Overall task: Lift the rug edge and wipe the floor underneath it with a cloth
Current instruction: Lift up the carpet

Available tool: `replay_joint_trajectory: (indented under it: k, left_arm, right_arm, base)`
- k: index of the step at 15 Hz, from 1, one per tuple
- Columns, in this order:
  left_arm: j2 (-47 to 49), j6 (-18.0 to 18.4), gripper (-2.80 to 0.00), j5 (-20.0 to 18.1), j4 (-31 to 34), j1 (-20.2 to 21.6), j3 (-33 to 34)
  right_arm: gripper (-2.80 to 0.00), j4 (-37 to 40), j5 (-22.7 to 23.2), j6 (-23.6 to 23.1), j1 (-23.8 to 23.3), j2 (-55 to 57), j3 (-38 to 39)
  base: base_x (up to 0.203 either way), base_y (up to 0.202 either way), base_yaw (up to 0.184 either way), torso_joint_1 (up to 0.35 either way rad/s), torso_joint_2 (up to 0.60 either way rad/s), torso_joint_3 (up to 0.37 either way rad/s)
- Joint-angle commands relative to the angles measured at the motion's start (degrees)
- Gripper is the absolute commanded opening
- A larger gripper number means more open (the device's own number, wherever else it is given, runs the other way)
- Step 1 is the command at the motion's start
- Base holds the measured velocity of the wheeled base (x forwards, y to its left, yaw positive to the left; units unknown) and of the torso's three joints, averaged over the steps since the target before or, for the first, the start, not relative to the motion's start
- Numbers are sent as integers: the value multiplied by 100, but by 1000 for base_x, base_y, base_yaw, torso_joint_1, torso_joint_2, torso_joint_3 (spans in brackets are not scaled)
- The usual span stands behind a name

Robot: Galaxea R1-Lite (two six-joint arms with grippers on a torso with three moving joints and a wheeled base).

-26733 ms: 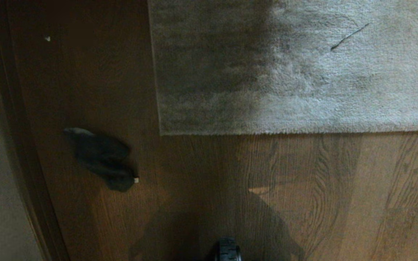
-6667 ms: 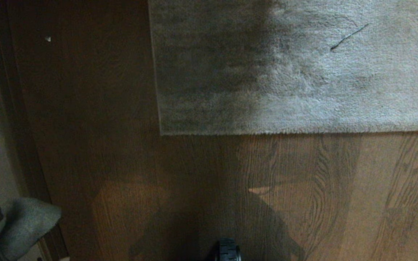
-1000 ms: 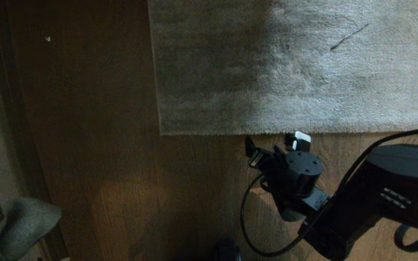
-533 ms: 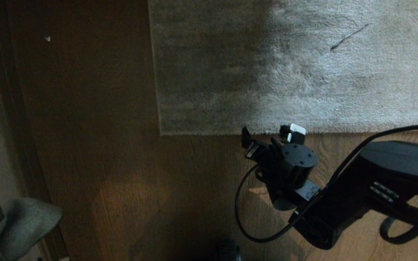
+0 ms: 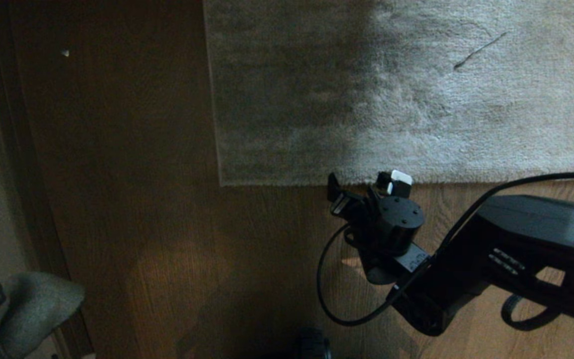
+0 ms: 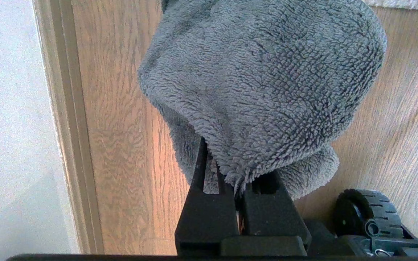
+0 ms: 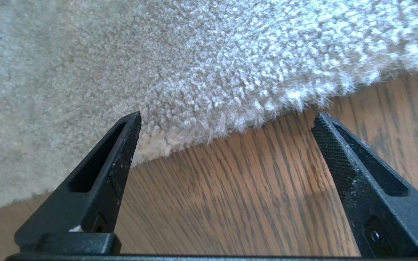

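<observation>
where the near border of the rug meets the boards, the right claw [image 5: 361,185] is poised with its jaws spread wide, fingertips pointed at the rug edge [image 5: 317,180].

item, rug edge: straight near border of a light grey short-pile rug, lying flat on the floor [image 5: 177,279]; square corner toward the robot's left. in the right wrist view the fringe of the rug edge [image 7: 230,127] runs across the gap between the two black fingers [image 7: 100,185]; one fingertip overlaps the pile, the other is over bare floor [image 7: 230,203] just beside the border. nothing is between the jaws.

item, cloth [image 5: 28,309]: small plush grey piece, at the lower left of the head view, well apart from the rug edge and from the right claw. in the left wrist view the cloth [image 6: 263,83] hangs bunched over the left claw [image 6: 240,185], whose jaws are pressed together on a fold of it, above the floor [image 6: 122,127] beside a pale skirting board [image 6: 67,127].

item, floor: brown boards with dark wavy grain.

item, small pale speck [image 5: 66,52] on the floor left of the rug.

item, dark thread-like mark [image 5: 479,50] on the rug pile.
</observation>
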Motion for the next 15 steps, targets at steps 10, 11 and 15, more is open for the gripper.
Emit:
replay_joint_trajectory:
  k: [10, 11, 15]
  left_arm:
    - [-2, -5, -280, 3, -4, 6, -2]
    - [-2, -5, -280, 3, -4, 7, 5]
    - [-2, -5, -280, 3, -4, 1, 3]
  right_arm:
    - [0, -277, -20, -76, -60, 271, -433]
    - [0, -277, -20, -76, -85, 305, -479]
    - [0, -277, -20, -77, -181, 381, -590]
  base:
    - [0, 0, 0, 0, 0, 0]
    - [0, 0, 0, 0, 0, 0]
    - [0, 0, 0, 0, 0, 0]
